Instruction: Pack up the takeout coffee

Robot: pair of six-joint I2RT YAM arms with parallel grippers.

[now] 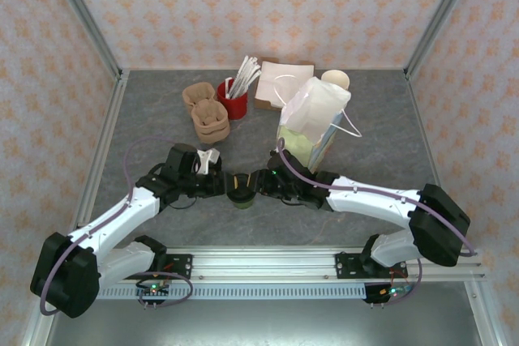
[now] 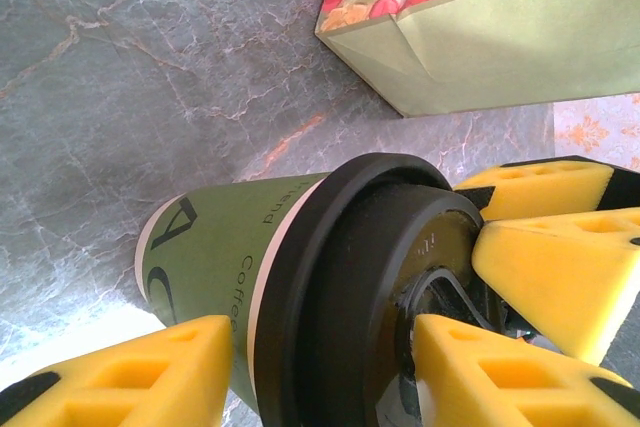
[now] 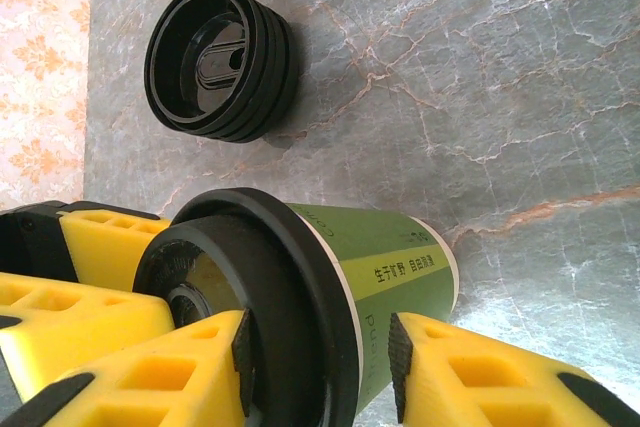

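The packing is not yet done. The cup (image 1: 241, 190) is outside the bag (image 1: 312, 123), on the near side of it, between the two arms in the middle of the table (image 1: 389, 119). Its black lid is on, so the closing step looks finished. What is left, by this judgement, is to lift the cup, carry it over the top of the bag and lower it inside.

The right gripper (image 3: 320, 342) is at a narrow opening and holds the cup. One pad lies against the lid rim and the other against the green wall just under it. The left gripper (image 2: 322, 347) reaches the cup from the opposite side, also narrow. One finger is beside the wall and the other is in front of the lid. Its wrist view is too close to show contact, so it cannot be told if this gripper really presses or only stands around the rim.

In the top view the lid faces up and a strip of green wall shows below it. The long axis therefore stands near vertical, with the lid up and the base toward the table. For the bag this is the good direction, because the cup can go down base first and needs no turning.

A stack of spare black lids (image 3: 220, 62) stands near the cup, apart from it.
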